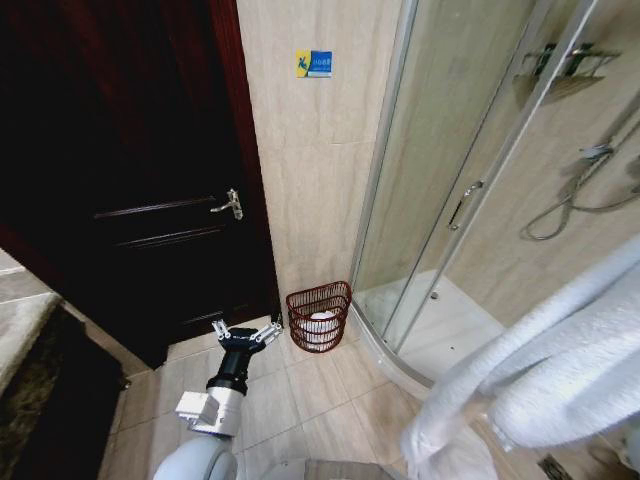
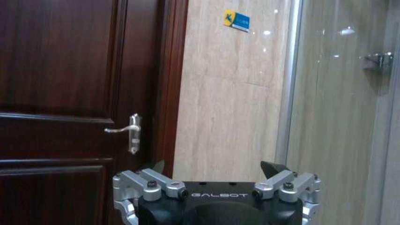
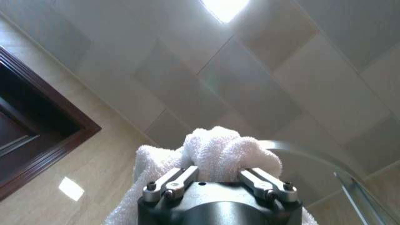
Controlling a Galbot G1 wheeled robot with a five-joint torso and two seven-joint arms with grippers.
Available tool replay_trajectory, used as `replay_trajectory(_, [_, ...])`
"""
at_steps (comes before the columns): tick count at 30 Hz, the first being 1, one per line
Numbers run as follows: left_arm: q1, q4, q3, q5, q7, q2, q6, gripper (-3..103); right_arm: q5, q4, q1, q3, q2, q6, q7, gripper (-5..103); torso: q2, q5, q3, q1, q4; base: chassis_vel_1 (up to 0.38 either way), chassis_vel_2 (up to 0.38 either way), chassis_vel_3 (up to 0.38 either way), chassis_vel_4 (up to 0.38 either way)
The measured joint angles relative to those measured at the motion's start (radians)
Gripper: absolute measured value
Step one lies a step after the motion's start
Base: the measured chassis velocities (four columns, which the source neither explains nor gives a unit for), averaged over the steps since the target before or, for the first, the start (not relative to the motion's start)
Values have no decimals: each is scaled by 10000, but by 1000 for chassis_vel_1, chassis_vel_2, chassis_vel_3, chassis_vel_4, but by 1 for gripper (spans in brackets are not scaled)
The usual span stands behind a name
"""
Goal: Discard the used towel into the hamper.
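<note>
The hamper (image 1: 318,317), a small reddish-brown wicker basket, stands on the floor against the tiled wall between the door and the shower. Something white lies inside it. The white towel (image 1: 560,370) hangs in thick folds close to the camera at the lower right of the head view. In the right wrist view my right gripper (image 3: 218,177) is shut on a bunched part of the towel (image 3: 216,147), held up toward the ceiling. My left gripper (image 1: 245,335) is open, well above the floor, left of the hamper in the head view. The left gripper (image 2: 214,168) faces the wall with nothing between its fingers.
A dark wooden door (image 1: 140,180) with a metal handle (image 1: 229,205) is at the left. The glass shower enclosure (image 1: 450,200) and its curved white tray (image 1: 440,330) are to the right of the hamper. A stone counter edge (image 1: 20,330) sits at the far left.
</note>
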Motion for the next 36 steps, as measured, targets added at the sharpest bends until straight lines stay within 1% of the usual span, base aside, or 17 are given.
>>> replay_trajectory(11, [0, 0, 1, 0, 0, -1, 0, 100, -16, 0, 15, -39, 6, 11, -14, 12, 0, 2, 0, 0, 1, 40, 43, -32, -36])
replay_trajectory(16, [0, 0, -2, 0, 0, 2, 0, 100, -32, 1, 17, -91, 31, 49, -44, 12, 0, -7, 0, 1, 0, 94, 91, -110, -121])
replay_trajectory(19, [0, 0, -2, 0, 0, 2, 0, 100, -32, 1, 15, -112, 43, 64, -58, 12, 0, -2, 0, 1, 0, 59, 51, -63, -40])
replay_trajectory(24, [0, 0, 0, 0, 0, -1, 0, 100, 63, 0, 16, -174, 29, 176, -82, 12, 0, 4, 0, 0, 0, 0, 0, 0, 0])
replay_trajectory(36, [0, 0, 0, 0, 0, 0, 0, 100, 108, -44, 42, -164, -20, 248, -120, 12, -98, -1, -51, -47, 0, 9, 7, 4, 2])
